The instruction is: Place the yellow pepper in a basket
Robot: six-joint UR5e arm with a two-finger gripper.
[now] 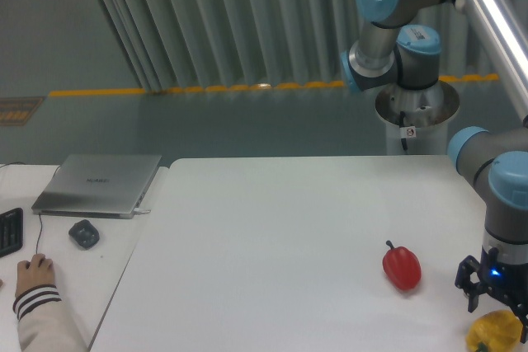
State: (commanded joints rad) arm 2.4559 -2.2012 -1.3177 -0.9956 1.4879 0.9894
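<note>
Grey ribbed wall panels back a white bench (272,228) where the tool (497,309) hangs low at the near right corner, its fingers apparently spread, directly above the yellow pepper (492,334), which is partly cut off by the frame edge. A red pepper (402,267) lies near, beside the tool toward the bench's middle. To grasp well, I'd descend straight, straddling the lumpy body centrally before closing. No basket is visible.
</note>
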